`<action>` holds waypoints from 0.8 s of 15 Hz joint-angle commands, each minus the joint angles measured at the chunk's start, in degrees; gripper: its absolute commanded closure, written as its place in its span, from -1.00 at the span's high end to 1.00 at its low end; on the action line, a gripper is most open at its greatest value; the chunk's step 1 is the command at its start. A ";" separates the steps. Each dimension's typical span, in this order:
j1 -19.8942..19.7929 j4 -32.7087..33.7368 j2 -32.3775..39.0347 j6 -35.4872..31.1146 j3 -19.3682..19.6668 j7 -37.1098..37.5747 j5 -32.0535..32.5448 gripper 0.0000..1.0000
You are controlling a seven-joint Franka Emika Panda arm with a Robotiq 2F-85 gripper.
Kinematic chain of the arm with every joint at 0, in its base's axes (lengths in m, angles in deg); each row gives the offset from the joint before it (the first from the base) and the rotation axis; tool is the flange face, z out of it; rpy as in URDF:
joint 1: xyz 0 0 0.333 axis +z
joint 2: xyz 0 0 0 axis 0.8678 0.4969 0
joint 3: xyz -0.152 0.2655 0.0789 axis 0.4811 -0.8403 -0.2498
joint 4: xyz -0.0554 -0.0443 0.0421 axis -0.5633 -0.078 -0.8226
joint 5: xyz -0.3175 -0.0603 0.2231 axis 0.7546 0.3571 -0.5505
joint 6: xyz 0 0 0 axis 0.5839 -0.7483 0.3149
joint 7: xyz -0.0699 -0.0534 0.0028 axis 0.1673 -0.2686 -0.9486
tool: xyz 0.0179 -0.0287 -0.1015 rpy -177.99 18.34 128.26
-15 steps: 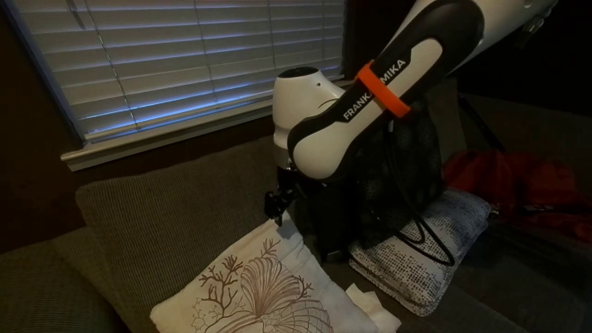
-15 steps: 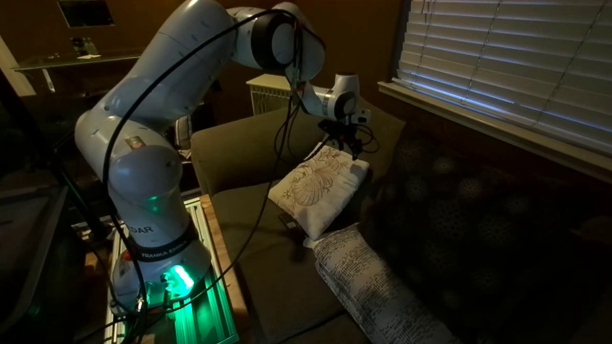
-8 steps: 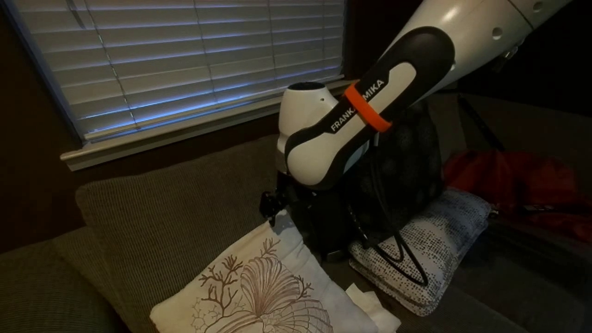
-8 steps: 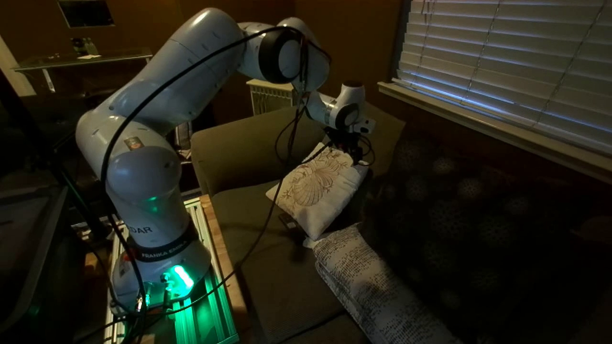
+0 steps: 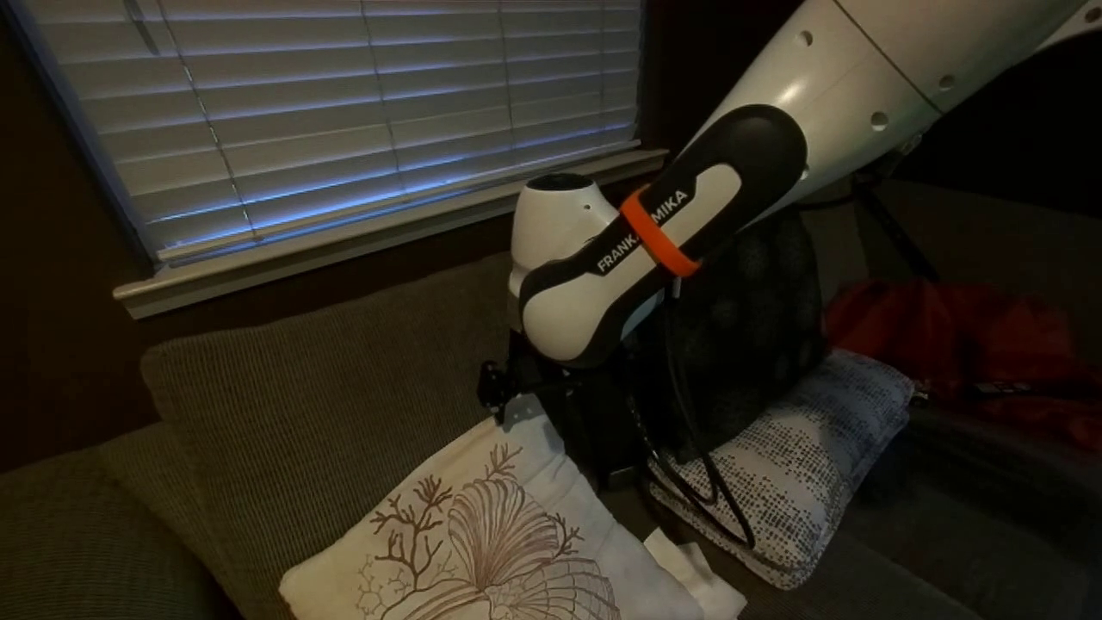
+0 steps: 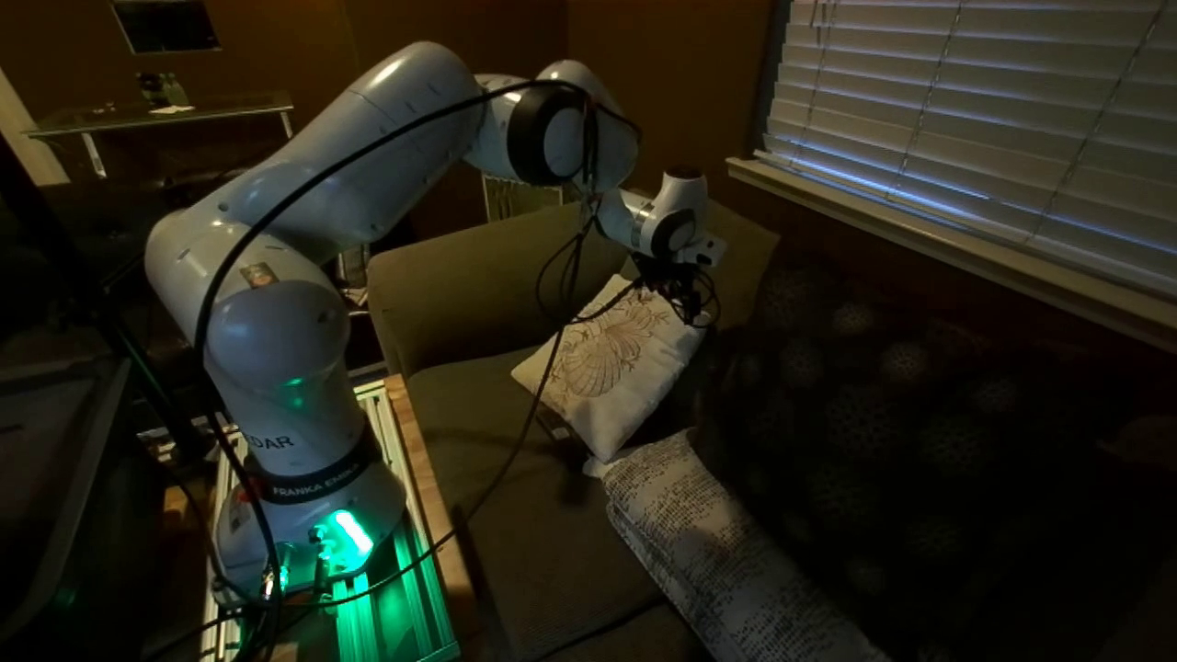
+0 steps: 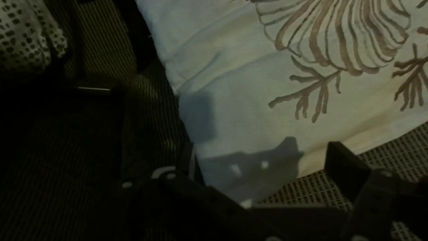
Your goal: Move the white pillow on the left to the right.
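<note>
From the left in an exterior view: one window blind at 10 o'clock; one ribbed sofa below it; and, at 6 o'clock, the one white pillow, lying on that sofa with a corner pointing just past 12 o'clock. Its roughly square outline shows no clear long axis. Cream-white and faintly creased, it carries reddish-brown branches and fan shells drawn in fine curved lines. At that corner is one gripper, its two fingers wide apart in the wrist view and the corner showing between them; whether they touch the fabric cannot be told. One robot arm slants down from 2 o'clock. Farther right are one white scrap just beside the pillow at 5 o'clock, one dark dotted pillow at 3, one black-and-white patterned pillow at 4 and one red cloth at 3.
</note>
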 commanded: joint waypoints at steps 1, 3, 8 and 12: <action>1.21 7.58 4.72 3.72 1.60 2.23 -0.97 1.00; 1.01 10.25 6.45 5.53 1.62 2.76 -0.89 1.00; 0.55 17.25 10.91 8.59 1.37 2.66 -0.54 1.00; 1.43 22.67 14.22 7.99 2.43 2.75 0.63 1.00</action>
